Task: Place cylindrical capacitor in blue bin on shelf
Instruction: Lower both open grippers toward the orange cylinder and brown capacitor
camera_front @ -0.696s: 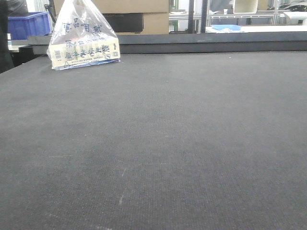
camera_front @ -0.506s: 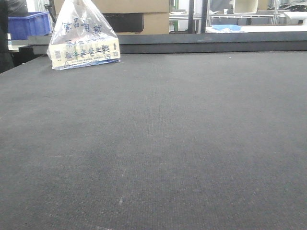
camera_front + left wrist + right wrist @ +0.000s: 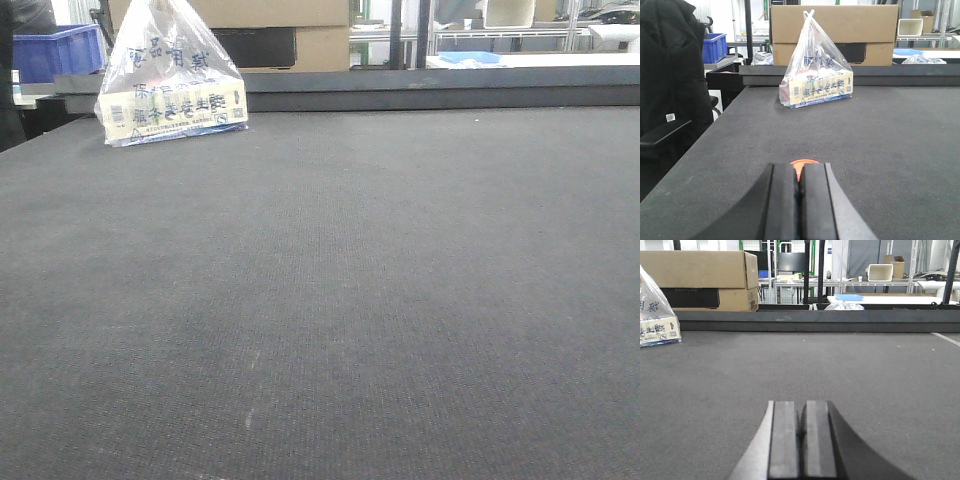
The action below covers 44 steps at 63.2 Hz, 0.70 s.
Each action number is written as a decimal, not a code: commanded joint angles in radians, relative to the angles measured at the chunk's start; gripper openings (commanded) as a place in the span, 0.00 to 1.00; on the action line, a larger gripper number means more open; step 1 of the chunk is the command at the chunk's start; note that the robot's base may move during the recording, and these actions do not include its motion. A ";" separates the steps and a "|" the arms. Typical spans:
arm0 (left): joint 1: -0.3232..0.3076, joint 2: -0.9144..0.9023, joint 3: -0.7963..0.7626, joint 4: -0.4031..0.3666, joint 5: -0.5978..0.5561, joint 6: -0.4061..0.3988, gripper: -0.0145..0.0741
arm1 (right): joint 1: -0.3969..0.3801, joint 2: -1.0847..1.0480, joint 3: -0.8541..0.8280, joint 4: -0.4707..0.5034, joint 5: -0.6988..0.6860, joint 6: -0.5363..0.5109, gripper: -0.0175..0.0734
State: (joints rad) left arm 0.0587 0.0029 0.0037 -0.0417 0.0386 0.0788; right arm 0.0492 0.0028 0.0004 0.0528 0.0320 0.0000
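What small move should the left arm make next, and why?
Probably lift the left gripper slightly for a clearer look. Its jaws stand shut, and a small orange thing peeks out right at their tips. I cannot tell whether it is gripped or lying on the dark table.

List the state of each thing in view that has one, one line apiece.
left gripper: shut, low over the table.
right gripper: shut, nothing seen in it.
plastic bag: upright on the table, handles gathered at the top, a printed pack inside.
orange thing: peeks past the left gripper's tips; gripped or not, cannot tell.
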 commanded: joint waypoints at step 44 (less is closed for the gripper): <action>-0.002 0.129 -0.306 0.010 0.295 -0.004 0.04 | -0.006 0.193 -0.361 0.006 0.346 0.000 0.01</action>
State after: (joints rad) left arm 0.0587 0.0717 -0.2293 -0.0339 0.2576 0.0788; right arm 0.0492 0.1171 -0.2968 0.0566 0.3286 0.0000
